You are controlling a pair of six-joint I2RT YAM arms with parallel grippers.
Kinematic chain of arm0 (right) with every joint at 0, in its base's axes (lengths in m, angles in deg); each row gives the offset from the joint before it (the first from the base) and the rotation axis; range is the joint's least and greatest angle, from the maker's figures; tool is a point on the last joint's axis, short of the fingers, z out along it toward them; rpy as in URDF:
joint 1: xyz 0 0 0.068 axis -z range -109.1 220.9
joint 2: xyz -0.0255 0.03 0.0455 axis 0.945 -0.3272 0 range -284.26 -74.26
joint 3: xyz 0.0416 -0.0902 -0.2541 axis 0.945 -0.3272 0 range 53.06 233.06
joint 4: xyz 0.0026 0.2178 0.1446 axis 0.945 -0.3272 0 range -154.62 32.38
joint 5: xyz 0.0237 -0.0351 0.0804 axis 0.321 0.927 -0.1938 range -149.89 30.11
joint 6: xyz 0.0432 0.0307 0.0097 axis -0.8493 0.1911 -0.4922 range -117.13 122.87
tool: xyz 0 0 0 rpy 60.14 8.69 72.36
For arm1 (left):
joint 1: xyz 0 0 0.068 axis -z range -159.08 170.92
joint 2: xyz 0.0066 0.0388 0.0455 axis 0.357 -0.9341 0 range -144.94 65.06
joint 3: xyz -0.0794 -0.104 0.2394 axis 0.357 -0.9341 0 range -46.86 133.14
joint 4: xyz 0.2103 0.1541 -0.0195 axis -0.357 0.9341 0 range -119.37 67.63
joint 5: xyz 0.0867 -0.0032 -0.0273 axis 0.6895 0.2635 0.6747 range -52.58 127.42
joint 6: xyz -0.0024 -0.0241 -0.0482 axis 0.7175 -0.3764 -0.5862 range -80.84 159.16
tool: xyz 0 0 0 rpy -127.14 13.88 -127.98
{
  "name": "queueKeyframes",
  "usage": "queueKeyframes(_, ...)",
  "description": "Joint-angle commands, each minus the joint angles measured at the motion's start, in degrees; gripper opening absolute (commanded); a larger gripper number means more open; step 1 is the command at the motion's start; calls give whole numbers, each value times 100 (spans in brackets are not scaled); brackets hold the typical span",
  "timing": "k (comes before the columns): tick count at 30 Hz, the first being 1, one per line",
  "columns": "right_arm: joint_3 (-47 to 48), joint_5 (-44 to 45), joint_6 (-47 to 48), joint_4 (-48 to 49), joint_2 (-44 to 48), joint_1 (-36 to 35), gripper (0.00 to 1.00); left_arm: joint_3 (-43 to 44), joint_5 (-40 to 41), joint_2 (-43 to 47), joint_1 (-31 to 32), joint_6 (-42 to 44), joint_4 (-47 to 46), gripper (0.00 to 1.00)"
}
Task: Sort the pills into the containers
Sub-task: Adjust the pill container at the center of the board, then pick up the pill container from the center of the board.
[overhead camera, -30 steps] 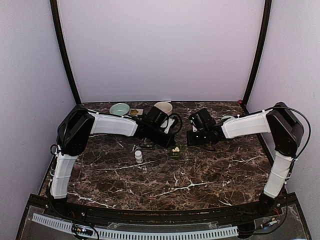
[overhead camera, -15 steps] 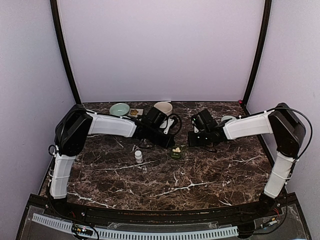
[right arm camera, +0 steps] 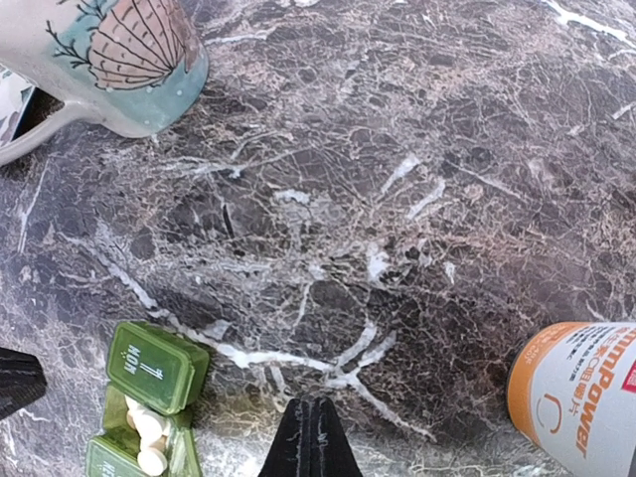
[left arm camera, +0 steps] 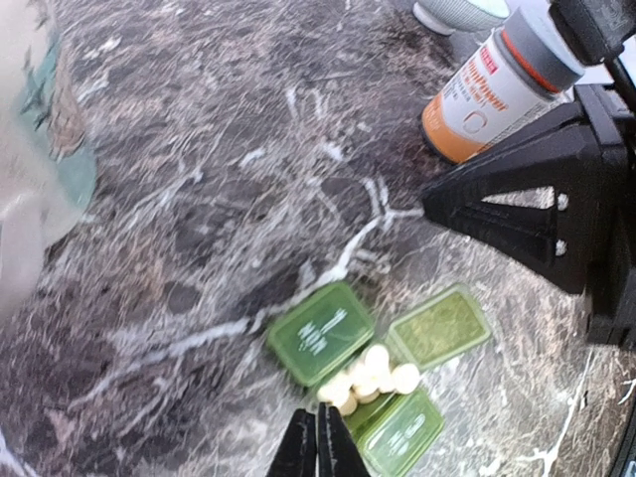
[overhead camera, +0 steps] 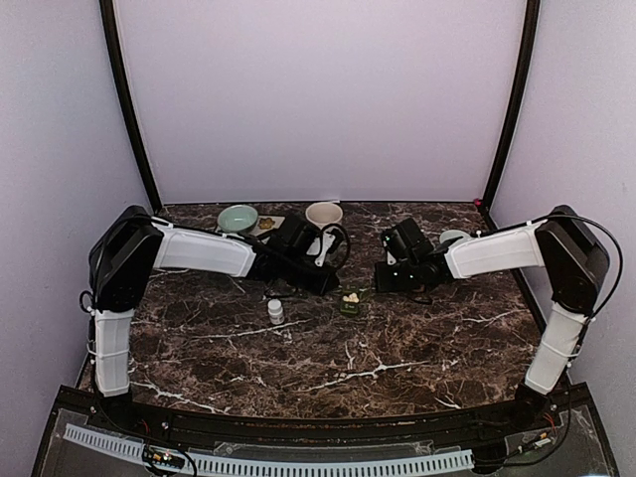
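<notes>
- Left claw (left arm camera: 316, 444) is pinched right down, fingers pressed together, nothing in it, low over the marble table (left arm camera: 189, 199).
- Just ahead of its tips sits the green pill box (left arm camera: 320, 333), with white pills (left arm camera: 370, 372) heaped in the middle compartment.
- Farther ahead and to the right stands an orange bottle (left arm camera: 494, 81).
- Right claw (right arm camera: 310, 439) is squeezed tight too, and empty.
- The pill box lies just to the left of the right claw's tips, and the orange bottle stands off to its right.
- Well ahead on its left is the shell-patterned mug (right arm camera: 109, 55).
</notes>
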Motion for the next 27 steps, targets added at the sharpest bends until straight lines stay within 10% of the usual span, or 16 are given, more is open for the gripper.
queueKeyframes(1, -88, -9, -113, 169, 187, -75, 0, -324, 194, 335, 28, -103, -149, 3)
queueKeyframes(27, -121, -37, -405, 196, 161, -320, 0, -489, -34, 105, 38, -213, -293, 0)
